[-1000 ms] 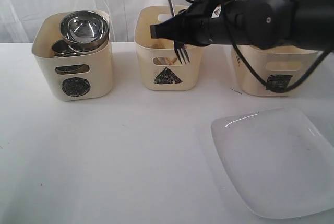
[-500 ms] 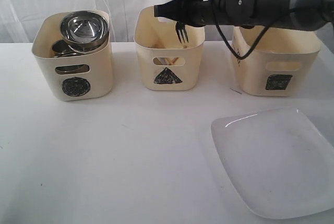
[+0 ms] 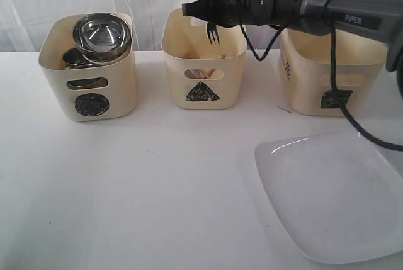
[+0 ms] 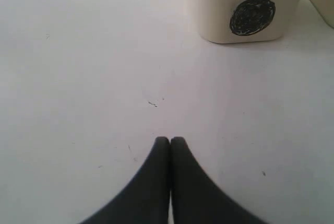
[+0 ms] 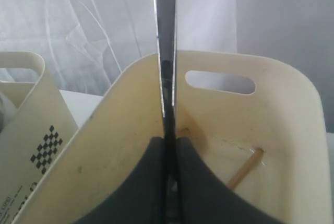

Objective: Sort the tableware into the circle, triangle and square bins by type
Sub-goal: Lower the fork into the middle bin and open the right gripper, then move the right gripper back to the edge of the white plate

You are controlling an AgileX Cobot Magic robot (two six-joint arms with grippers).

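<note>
My right gripper is shut on the steel fork. It holds the fork upright over the triangle bin, tines pointing down at rim height. Wooden chopsticks lie inside that bin. The circle bin holds a steel bowl stacked on steel ware that I cannot make out. The large white square plate lies on the table at the front right. My left gripper is shut and empty, low over bare table. White bowl, knife and spoon are hidden.
The square bin stands at the back right, behind the plate. My right arm and its cable reach across above it. A white curtain hangs behind the three bins.
My right gripper has lowered slightly and moved back with the fork, from in front of the triangle bin to above its opening. The left gripper's earlier position is not shown.
</note>
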